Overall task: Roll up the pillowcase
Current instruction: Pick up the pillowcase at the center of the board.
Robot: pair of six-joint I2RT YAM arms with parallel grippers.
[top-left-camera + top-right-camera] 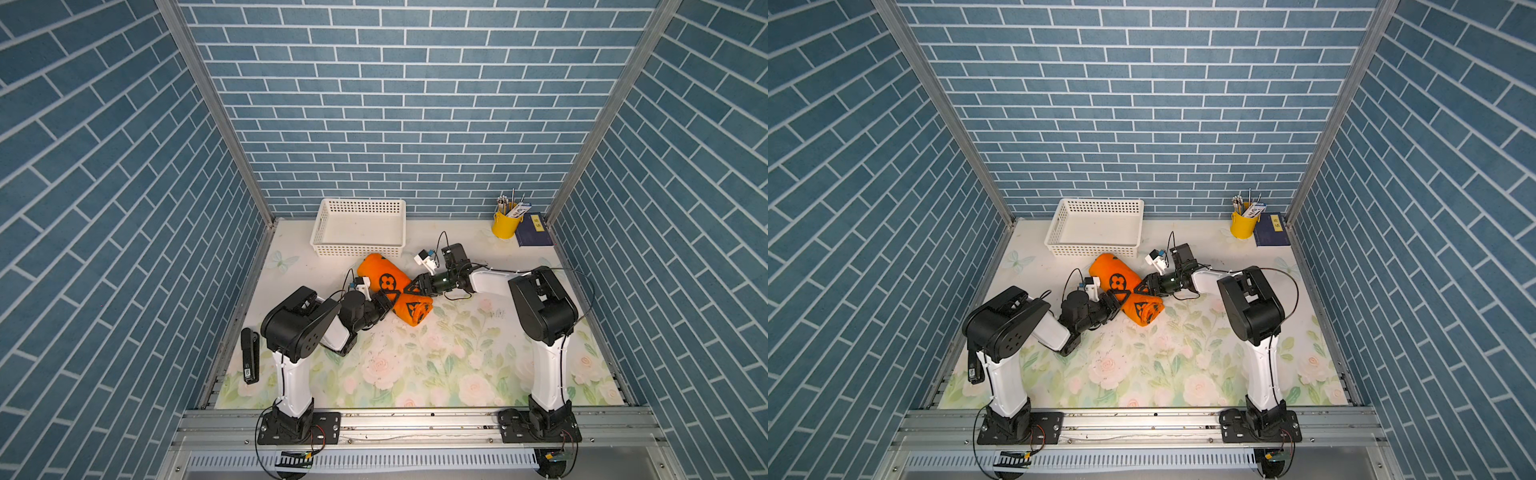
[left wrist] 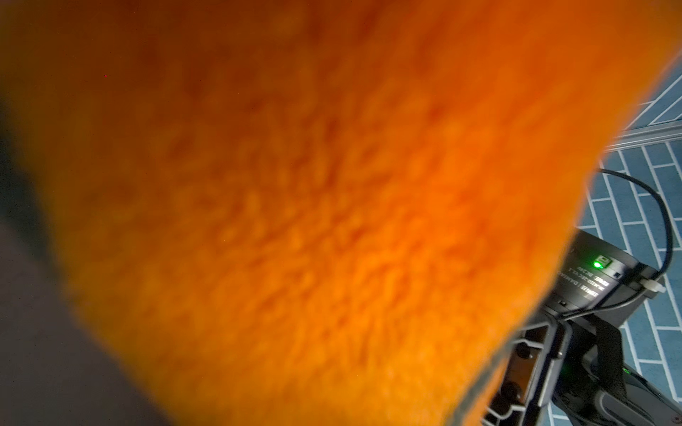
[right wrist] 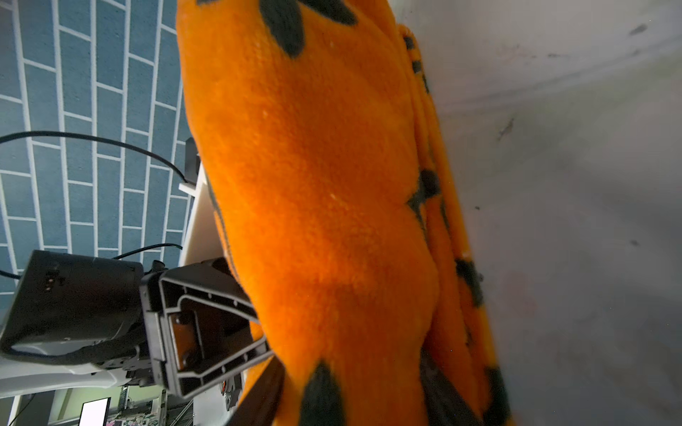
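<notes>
Fingers of the left gripper point(image 1: 388, 300) press the near-left flank of the pillowcase point(image 1: 390, 281), and those of the right gripper point(image 1: 417, 286) press its opposite flank; how far either is open, I cannot tell. Both arms look equally near. Rolled already, it lies diagonally, just before the empty white basket point(image 1: 358, 249).

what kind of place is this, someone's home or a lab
Probably a robot test cell dressed as a room: brick-print walls on an aluminium frame, two arms bolted on, a floral table cover.
</notes>
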